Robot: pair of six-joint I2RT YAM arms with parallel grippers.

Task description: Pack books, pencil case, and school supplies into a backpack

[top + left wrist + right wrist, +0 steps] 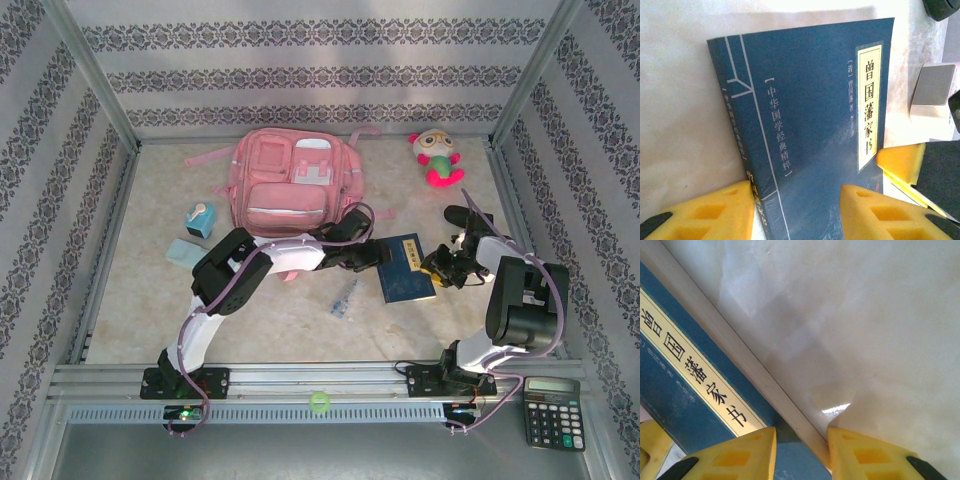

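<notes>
The dark navy-blue book (405, 267) lies flat on the table in front of the pink backpack (290, 185). My left gripper (375, 255) is open at the book's spine side. One yellow finger (715, 210) is on the table beside the spine, the other over the cover (805, 130). My right gripper (437, 268) stands open, its gap narrow, at the opposite long edge. One fingertip (735, 455) is over the cover (670, 405), the other against the page edge (790, 400). A clear packet (343, 297) lies near the book. Two teal pieces (200, 220) sit left of the backpack.
A pink-and-green plush toy (435, 155) lies at the back right. A black calculator (552, 410) sits outside the frame at the near right, and a green ball (318, 401) rests on the front rail. Metal rails and patterned walls bound the table.
</notes>
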